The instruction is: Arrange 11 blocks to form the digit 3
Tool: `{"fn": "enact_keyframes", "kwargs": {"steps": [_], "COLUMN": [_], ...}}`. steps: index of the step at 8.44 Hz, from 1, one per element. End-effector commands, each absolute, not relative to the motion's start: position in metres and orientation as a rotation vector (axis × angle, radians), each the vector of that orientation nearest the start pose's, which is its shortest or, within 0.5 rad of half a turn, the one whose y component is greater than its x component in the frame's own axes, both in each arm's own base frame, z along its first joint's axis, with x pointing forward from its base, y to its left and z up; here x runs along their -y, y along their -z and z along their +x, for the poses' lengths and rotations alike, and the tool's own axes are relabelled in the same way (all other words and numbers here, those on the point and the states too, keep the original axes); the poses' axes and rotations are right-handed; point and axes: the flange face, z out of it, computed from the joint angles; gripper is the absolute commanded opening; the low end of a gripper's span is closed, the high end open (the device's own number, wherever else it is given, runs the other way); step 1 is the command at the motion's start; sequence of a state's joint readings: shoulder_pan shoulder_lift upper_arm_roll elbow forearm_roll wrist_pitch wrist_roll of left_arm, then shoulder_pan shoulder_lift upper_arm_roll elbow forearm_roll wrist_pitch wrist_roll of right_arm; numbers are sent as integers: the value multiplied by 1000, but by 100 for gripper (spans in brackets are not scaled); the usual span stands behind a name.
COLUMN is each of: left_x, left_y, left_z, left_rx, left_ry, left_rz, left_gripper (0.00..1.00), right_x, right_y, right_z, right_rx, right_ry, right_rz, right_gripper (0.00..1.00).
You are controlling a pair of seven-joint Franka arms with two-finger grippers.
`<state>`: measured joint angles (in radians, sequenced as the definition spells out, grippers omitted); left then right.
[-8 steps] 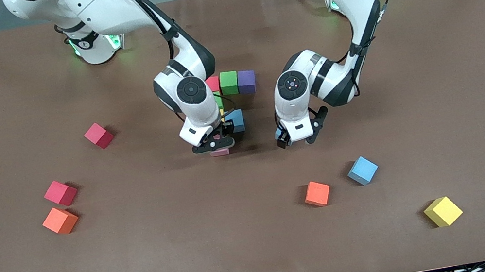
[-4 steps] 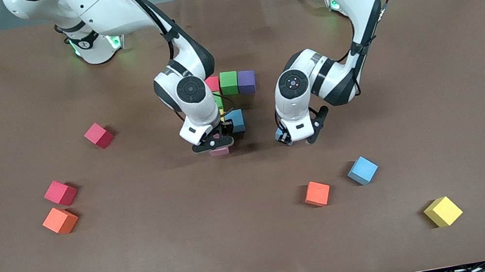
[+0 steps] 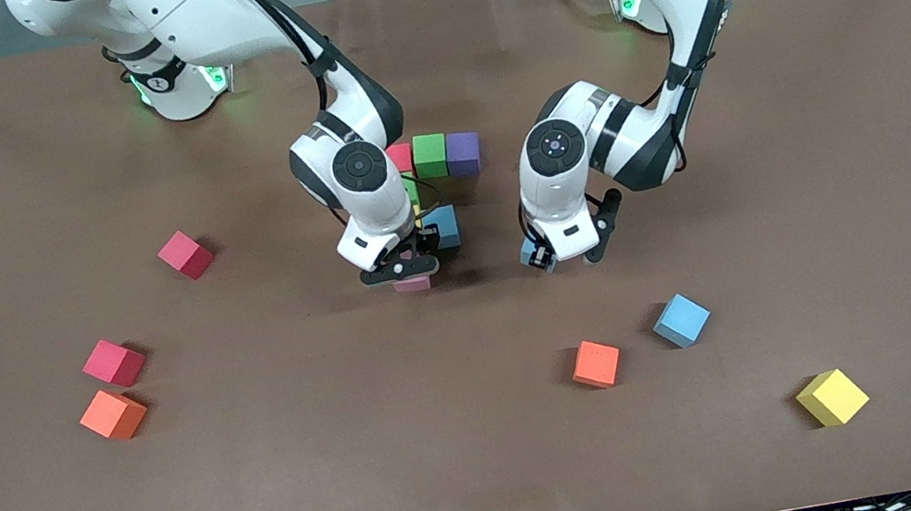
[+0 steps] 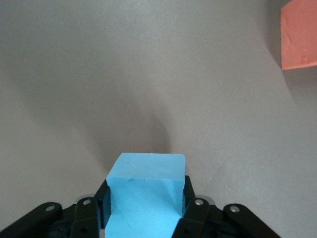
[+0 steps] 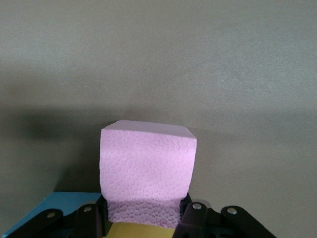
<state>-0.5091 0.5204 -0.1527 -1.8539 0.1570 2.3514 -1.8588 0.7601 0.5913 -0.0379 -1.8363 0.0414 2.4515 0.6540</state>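
A: Left gripper [image 3: 569,256]?
B: Closed tight on a light blue block [image 4: 146,191], up over bare brown table [image 3: 861,132], beside the built blocks.

A: Right gripper [image 3: 403,272]?
B: Closed tight on a pink block [image 5: 147,171], low over the table, right by a blue block [image 3: 442,226].

A: Built part?
B: Red block [image 3: 401,156], green block [image 3: 429,155], purple block [image 3: 463,153] touching in a row.

A: Loose ones?
B: Toward the left arm's end: orange block [image 3: 596,362], another light blue [image 3: 681,319], yellow [image 3: 831,397]. Toward the right arm's end: two red [image 3: 185,253] [image 3: 113,362], one orange [image 3: 112,414].
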Motion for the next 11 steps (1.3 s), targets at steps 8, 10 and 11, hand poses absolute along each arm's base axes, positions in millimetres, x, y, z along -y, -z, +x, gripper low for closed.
{"fn": "enact_keyframes", "kwargs": {"steps": [8, 10, 11], "left_x": [434, 453, 460], "left_y": [-226, -221, -220], "left_z": [476, 463, 455], "left_rx": [2249, 2260, 2266], "left_ry": [-54, -60, -63], "left_rz": [-2212, -2203, -2196], "left_gripper": [37, 38, 38], "right_x": [-428, -428, -426], "right_y": [-217, -217, -218], "right_z": [472, 472, 474], "right_rx": [54, 56, 52], "right_ry": [-3, -3, -2], "right_rz": [-3133, -3133, -3134], "right_gripper": [4, 33, 43]}}
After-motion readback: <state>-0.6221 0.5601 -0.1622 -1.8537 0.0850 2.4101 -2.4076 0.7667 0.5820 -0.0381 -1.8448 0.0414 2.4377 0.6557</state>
